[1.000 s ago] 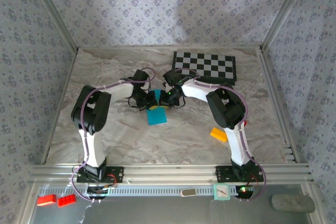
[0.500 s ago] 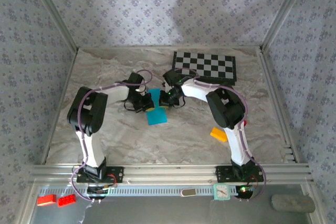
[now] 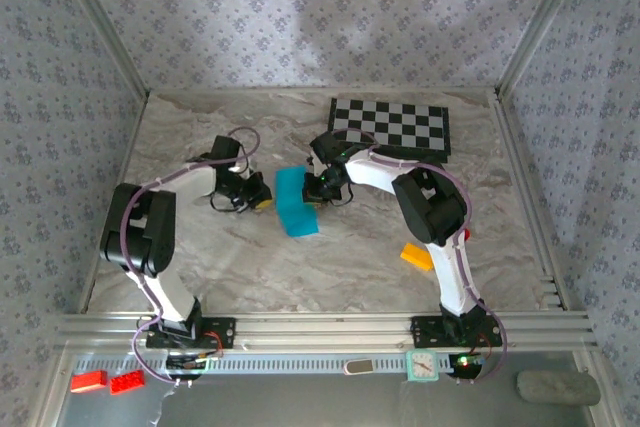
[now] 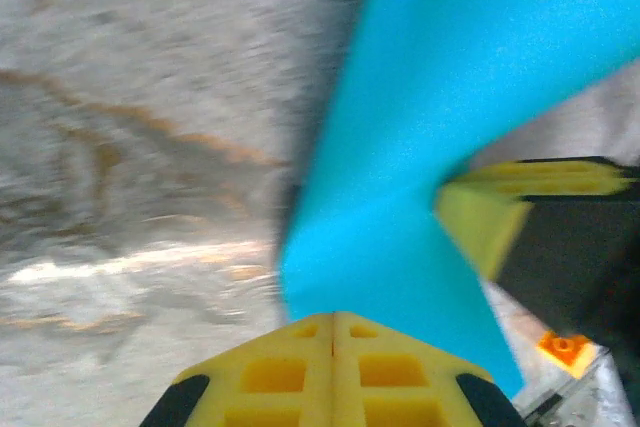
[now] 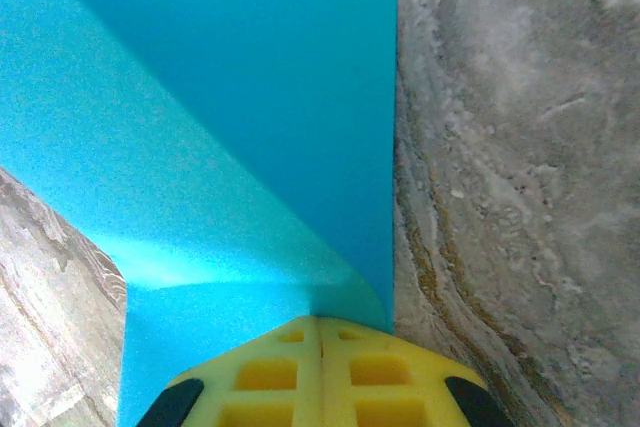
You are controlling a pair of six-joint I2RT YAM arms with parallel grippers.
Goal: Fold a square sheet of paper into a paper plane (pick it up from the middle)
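We see left gripper [image 3: 260,200] clenched, left of centre, tips right by the paper [image 3: 296,209]; we can't tell if it pinches it. The paper sits mid-table, partly folded, one flap raised, with right gripper [image 3: 318,187] clamped on its right edge. Far right board [image 3: 392,127], near right block [image 3: 417,255]

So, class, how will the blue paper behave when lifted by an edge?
Probably floppy: the paper bends and twists between the left tool and right tool. Likely light: edge pinches seem to carry it. May crease easily, given its sharp fold.
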